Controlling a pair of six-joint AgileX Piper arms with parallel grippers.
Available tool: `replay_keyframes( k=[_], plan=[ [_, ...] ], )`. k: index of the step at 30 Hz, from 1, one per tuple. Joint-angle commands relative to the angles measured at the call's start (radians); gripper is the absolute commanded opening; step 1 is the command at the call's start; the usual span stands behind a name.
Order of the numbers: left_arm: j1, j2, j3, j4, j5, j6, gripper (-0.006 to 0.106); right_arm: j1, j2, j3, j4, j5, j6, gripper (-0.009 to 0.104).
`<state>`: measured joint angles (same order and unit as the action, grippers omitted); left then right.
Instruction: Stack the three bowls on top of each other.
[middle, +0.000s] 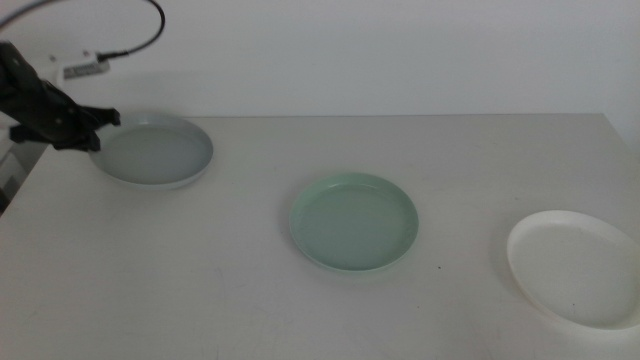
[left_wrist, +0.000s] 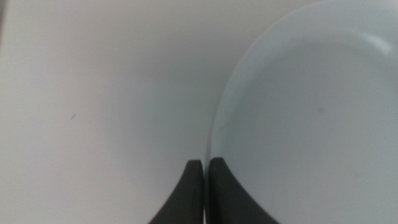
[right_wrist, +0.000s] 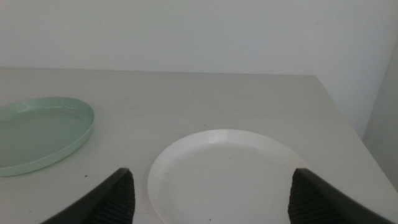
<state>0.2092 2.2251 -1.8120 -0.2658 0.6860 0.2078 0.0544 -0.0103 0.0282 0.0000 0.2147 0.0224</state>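
Three shallow round dishes with low rims are sitting apart on the table; pale grey bowl is lying far left toward the back, mint green bowl is sitting near the middle, white bowl is lying at the right near the front edge; all three are showing bare insides, nothing is lying in them; none is touching another.

Table is reading as a plain off-white matte top, with a white wall running behind it; a dark cable is looping at the upper left.

Left gripper is reaching in from the left, tips sitting at the near-left rim of the pale grey bowl; in the left wrist view its jaws are pinching almost together right on that rim, one inside and one outside, gripping the edge.

Right gripper is waiting back from the white bowl, facing it, jaws spreading wide and holding nothing; mint green bowl is showing off to one side in the right wrist view.
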Motion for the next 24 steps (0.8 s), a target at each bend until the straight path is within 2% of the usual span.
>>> replay_keyframes(
  k=[1, 5, 11, 17, 24],
  plan=[
    [0.000, -0.152, 0.025, -0.037, -0.006, -0.007, 0.000, -0.001, -0.026, -0.006, -0.009, -0.081, -0.006, 0.063],
    [-0.007, -0.332, 0.220, -0.099, -0.064, 0.003, 0.000, -0.001, -0.026, -0.006, -0.009, -0.081, -0.006, 0.063],
    [-0.093, -0.527, 0.422, -0.110, -0.103, -0.004, 0.000, -0.001, -0.026, -0.006, -0.009, -0.081, -0.006, 0.063],
    [-0.284, -0.561, 0.478, -0.134, -0.109, -0.034, 0.000, -0.001, -0.026, -0.006, -0.009, -0.081, -0.006, 0.063],
    [-0.510, -0.481, 0.477, -0.147, -0.264, -0.078, 0.000, -0.001, -0.026, -0.006, -0.009, -0.081, -0.006, 0.063]
  ],
)
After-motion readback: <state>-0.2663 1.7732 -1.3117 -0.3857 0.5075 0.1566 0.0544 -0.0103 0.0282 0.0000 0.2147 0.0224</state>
